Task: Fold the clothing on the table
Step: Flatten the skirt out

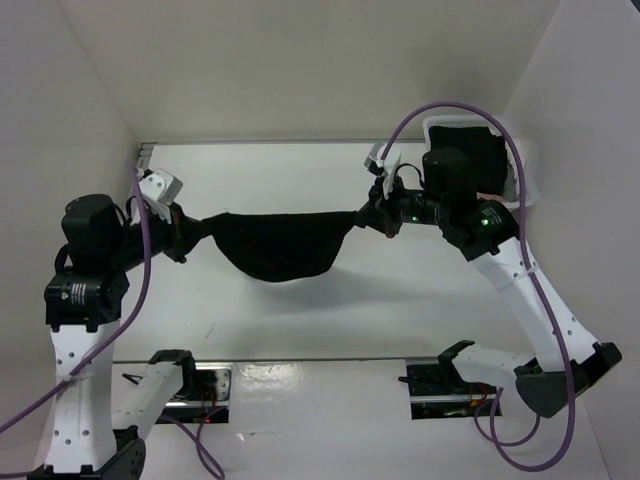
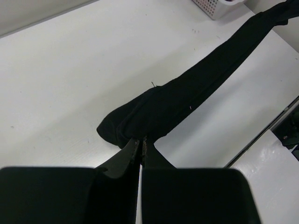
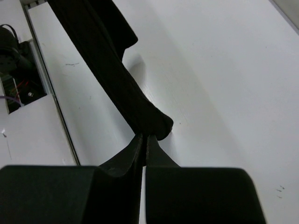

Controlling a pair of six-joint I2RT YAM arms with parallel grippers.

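Note:
The clothing (image 1: pixel 278 248), a plain black garment, hangs stretched in the air between my two grippers above the white table (image 1: pixel 300 320), sagging in the middle. My left gripper (image 1: pixel 188 236) is shut on its left end; in the left wrist view the fabric (image 2: pixel 173 102) runs away from the closed gripper (image 2: pixel 140 140) toward the far right. My right gripper (image 1: pixel 372 215) is shut on the right end; in the right wrist view the cloth (image 3: pixel 107 79) bunches just past the closed gripper (image 3: pixel 144 136).
A white plastic basket (image 1: pixel 520 170) holding dark cloth stands at the table's back right, behind the right arm; its corner shows as the basket (image 2: pixel 212 7). A metal rail (image 1: pixel 300 360) runs along the near edge, with both arm bases below it.

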